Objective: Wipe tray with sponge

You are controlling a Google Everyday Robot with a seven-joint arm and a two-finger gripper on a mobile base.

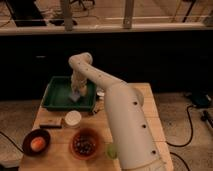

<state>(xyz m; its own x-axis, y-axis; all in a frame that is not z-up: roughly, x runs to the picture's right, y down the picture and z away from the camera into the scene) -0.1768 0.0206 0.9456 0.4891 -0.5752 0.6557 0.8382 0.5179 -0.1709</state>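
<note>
The dark-green tray [56, 96] sits at the back left of the wooden table. My white arm reaches forward and bends down into it. My gripper [76, 94] is low inside the tray, toward its right side. A pale bluish-white sponge [74, 96] shows right at the gripper's tip, against the tray floor. The arm passes over the tray's back right corner.
A white round cup [73, 118] and a flat dark block [51, 123] lie in front of the tray. A brown bowl with an orange fruit [36, 142] and a brown bowl of dark items [85, 143] stand near the front edge. A small green object [111, 150] lies beside my arm.
</note>
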